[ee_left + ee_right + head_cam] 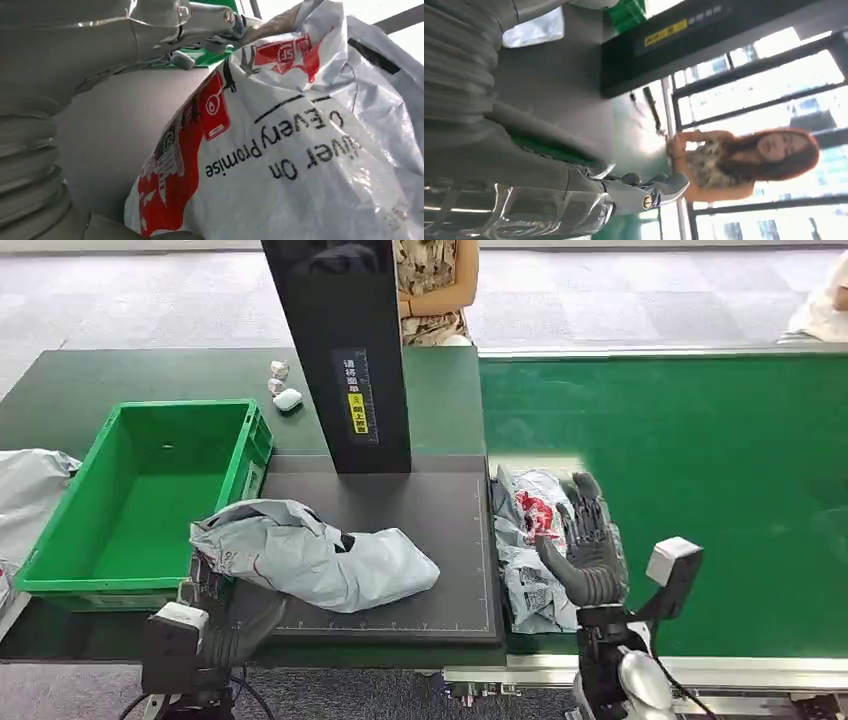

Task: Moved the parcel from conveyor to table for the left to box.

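Observation:
A crumpled grey parcel (pixel 320 555) lies on the black mat (pixel 440 520) in front of me, between the green crate (pixel 60 530) and the conveyor (pixel 700 470). My left hand (pixel 225 615) reaches under the parcel's near left end. In the left wrist view the parcel (pixel 300 150), printed in red and black, lies against that hand (pixel 100 50). A second parcel (pixel 525 540), white with red print, lies at the conveyor's left edge. My right hand (pixel 590 545) moves above it with its fingers stretched out and apart. The right wrist view shows this hand (pixel 524 170) in the air.
A tall black post (pixel 345 350) stands at the back of the mat. Small white objects (pixel 285 395) lie on the table behind the crate. Another grey bag (pixel 30 490) sits left of the crate. A person (pixel 435 290) stands beyond the table.

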You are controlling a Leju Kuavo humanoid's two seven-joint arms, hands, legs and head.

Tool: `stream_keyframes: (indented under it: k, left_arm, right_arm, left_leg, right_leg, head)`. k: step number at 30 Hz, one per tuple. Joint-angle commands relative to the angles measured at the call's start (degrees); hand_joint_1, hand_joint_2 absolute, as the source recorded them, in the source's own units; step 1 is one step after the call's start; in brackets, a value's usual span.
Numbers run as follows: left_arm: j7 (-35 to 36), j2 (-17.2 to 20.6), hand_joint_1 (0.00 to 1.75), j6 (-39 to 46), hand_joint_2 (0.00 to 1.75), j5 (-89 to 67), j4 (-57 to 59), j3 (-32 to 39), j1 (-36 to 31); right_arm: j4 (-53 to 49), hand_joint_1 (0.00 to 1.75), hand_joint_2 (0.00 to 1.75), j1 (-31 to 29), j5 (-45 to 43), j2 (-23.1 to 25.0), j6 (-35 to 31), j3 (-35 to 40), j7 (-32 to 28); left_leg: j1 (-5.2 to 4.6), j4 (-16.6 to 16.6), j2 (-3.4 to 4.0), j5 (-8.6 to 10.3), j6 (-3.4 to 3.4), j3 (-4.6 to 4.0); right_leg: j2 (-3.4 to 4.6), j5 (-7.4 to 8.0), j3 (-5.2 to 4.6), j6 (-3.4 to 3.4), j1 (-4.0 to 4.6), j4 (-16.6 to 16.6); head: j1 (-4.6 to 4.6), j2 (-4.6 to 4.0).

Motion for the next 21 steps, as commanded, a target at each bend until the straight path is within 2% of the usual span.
stream_keyframes:
  k: [1, 4, 6, 11, 12, 17, 21]
  left_arm:
    - [1.1, -0.9, 0.0, -1.5, 1.75, -0.6, 0.8, 0.7, -0.8]
    - [3.1, 1.0, 0.0, -7.0, 1.75, 0.5, 1.5, -0.8, -1.4]
    - [4.8, 2.9, 0.0, -17.3, 1.75, 5.0, 3.3, -2.0, -2.6]
    - [4.7, 3.5, 0.0, -24.6, 1.75, 5.2, 7.5, -2.7, -5.0]
    - [4.7, 3.9, 0.0, -28.3, 1.75, 6.6, 8.8, -3.4, -6.1]
    - [4.8, 5.1, 0.0, -32.7, 1.75, 6.7, 14.0, -5.6, -11.0]
    - [4.2, 6.8, 0.0, -33.7, 1.75, 7.5, 19.4, -8.6, -18.1]
  right_arm:
    - [-4.2, 0.0, 1.75, 7.9, 0.6, 1.4, -0.2, -8.2, 1.3]
    - [-3.3, 0.0, 1.75, 7.2, 1.1, 1.6, 0.8, -7.5, 1.8]
    - [-1.0, 0.0, 1.75, 5.5, 1.2, 1.3, 2.2, -6.2, 2.1]
    - [1.5, 0.0, 1.75, 3.4, 1.3, 1.4, 2.4, -4.8, 2.1]
    - [2.3, 0.0, 1.75, 2.9, 1.2, 0.9, 2.4, -4.1, 2.1]
    - [4.4, 0.0, 1.75, 1.5, 0.7, 0.3, 2.5, -3.1, 2.0]
    - [4.7, 0.0, 1.75, 1.0, 0.2, -0.1, 2.1, -3.0, 2.1]
  left_leg:
    - [-0.01, -0.1, -0.14, 0.0, 0.02, 0.1]
    - [-0.01, -0.1, -0.03, -0.01, 0.01, 0.19]
    - [-0.01, -0.1, -0.03, 0.01, 0.01, 0.22]
    - [-0.01, -0.1, 0.02, 0.04, 0.0, 0.19]
    - [-0.01, -0.2, 0.04, 0.05, 0.01, 0.34]
    - [-0.01, -0.1, -0.04, 0.08, -0.01, 0.25]
    - [-0.02, -0.2, -0.12, 0.12, 0.01, 0.34]
  right_leg:
    - [-0.13, -0.05, 0.15, 0.02, -0.01, -0.1]
    - [-0.01, -0.03, 0.2, 0.03, -0.01, -0.1]
    - [0.0, -0.02, 0.21, 0.02, -0.01, -0.1]
    - [0.03, 0.02, 0.17, 0.01, -0.01, -0.1]
    - [0.06, 0.04, 0.32, 0.02, -0.01, -0.2]
    - [-0.02, 0.03, 0.27, 0.01, -0.01, -0.1]
    - [-0.09, 0.03, 0.37, 0.02, -0.02, -0.2]
  head:
    - [0.02, 0.0]
    - [0.0, 0.0]
    - [0.0, 0.0]
    - [0.02, 0.0]
    - [0.0, 0.0]
    - [0.0, 0.0]
    - [0.02, 0.0]
